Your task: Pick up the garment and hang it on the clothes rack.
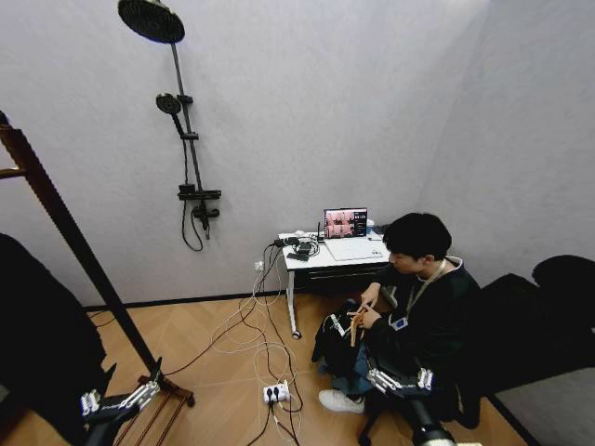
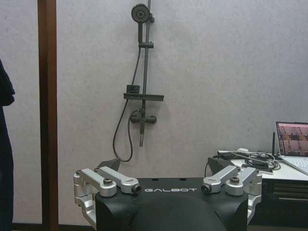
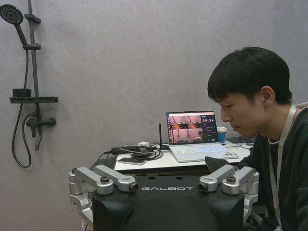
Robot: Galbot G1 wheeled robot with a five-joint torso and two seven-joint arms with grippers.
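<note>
The garment [image 1: 42,334] is a long black mass at the far left of the head view, and its top runs off the picture. In the left wrist view it is a dark strip [image 2: 5,154] beside the post. The clothes rack shows as one reddish-brown post [image 1: 74,242] slanting down to slatted base rails [image 1: 163,400]; the left wrist view has that post [image 2: 47,115] upright. My left gripper [image 1: 116,404] [image 2: 171,189] is low, just in front of the rack's base, open and holding nothing. My right gripper [image 1: 400,381] [image 3: 166,186] is open and holding nothing, low in front of a seated person.
A person [image 1: 423,316] sits on a chair at the right, next to a small white desk [image 1: 307,263] with a laptop [image 1: 346,226]. Cables and a power strip [image 1: 274,392] lie on the wooden floor. A shower fixture [image 1: 181,121] hangs on the back wall. Bulky black shapes [image 1: 558,307] stand at the far right.
</note>
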